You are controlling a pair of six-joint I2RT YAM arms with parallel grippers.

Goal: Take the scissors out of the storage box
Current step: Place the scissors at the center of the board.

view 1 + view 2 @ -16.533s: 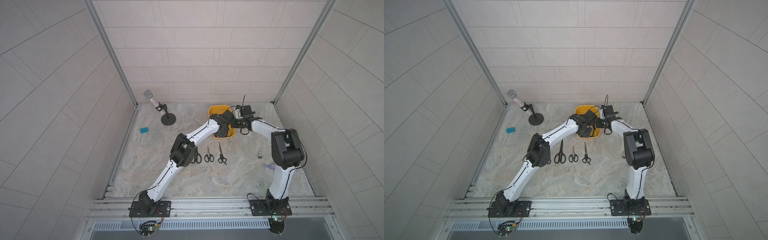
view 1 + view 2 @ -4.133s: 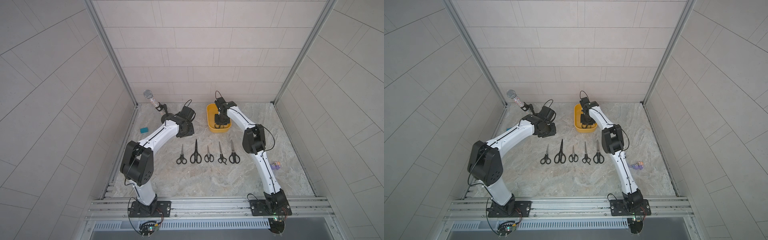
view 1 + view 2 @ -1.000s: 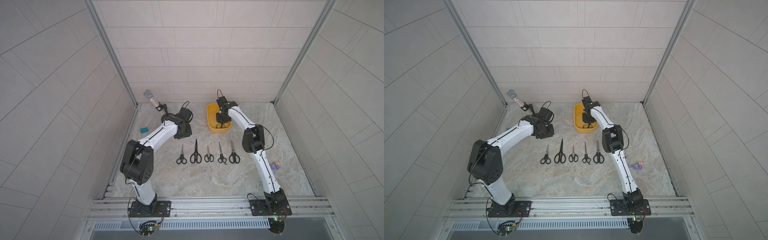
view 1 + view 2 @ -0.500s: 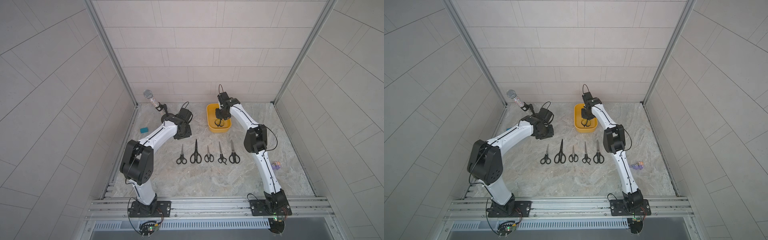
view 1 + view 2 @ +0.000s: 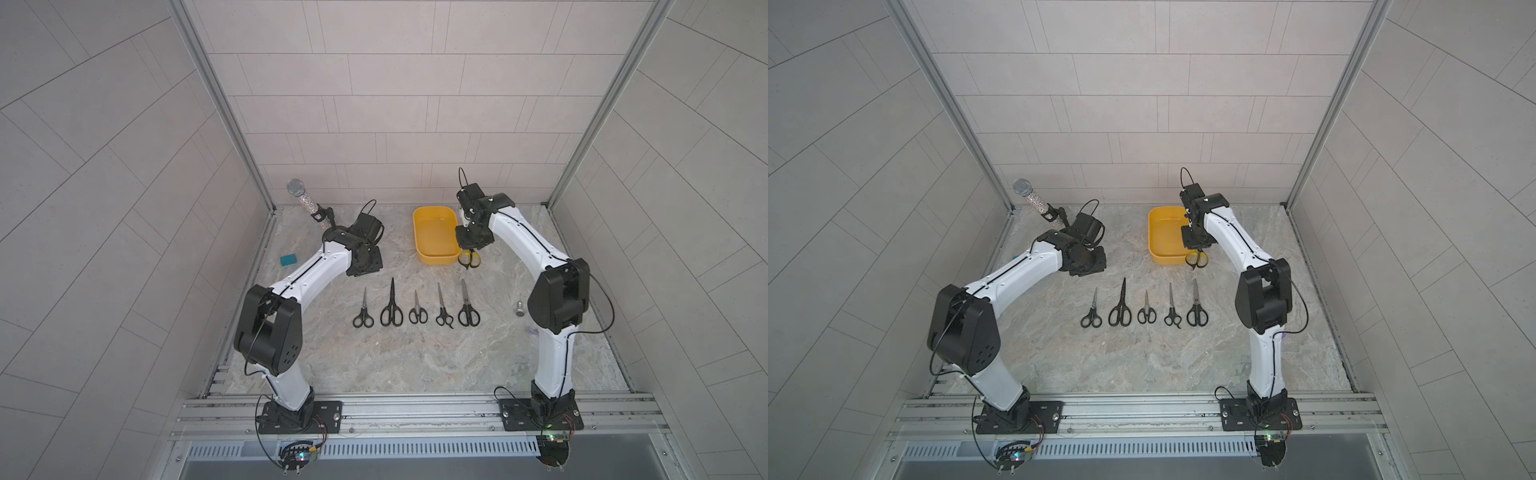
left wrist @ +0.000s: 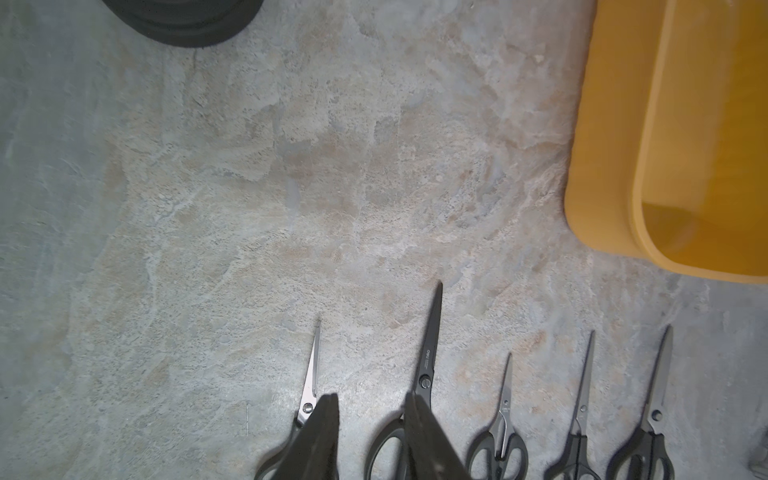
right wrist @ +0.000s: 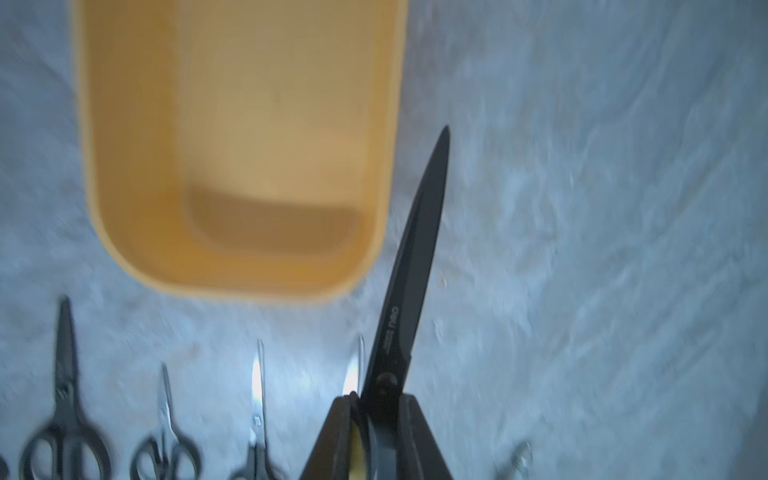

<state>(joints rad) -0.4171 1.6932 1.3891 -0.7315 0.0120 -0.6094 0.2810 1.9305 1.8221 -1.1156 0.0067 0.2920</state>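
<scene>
The yellow storage box [image 5: 432,232] [image 5: 1166,239] stands at the back of the table with nothing inside it. My right gripper [image 5: 471,244] [image 5: 1196,243] [image 7: 376,399] is shut on the yellow-and-black scissors [image 5: 469,258] [image 5: 1197,258]. It holds them in the air just past the box's near right corner, and their black blade [image 7: 415,249] points away beside the box [image 7: 386,166]. Several black-handled scissors [image 5: 392,309] [image 5: 1120,309] lie in a row in front. My left gripper [image 5: 365,266] [image 6: 370,399] hovers open and holds nothing, left of the box.
A glittery microphone on a stand [image 5: 305,201] rises at the back left, its round base [image 6: 183,16] near my left gripper. A teal block [image 5: 288,260] lies by the left wall. A small metal piece [image 5: 519,309] sits right of the scissors row.
My right gripper has lifted the yellow-and-black scissors out of the storage box and carried them right and forward, past its near right corner. The left arm has moved back left, away from the box.
</scene>
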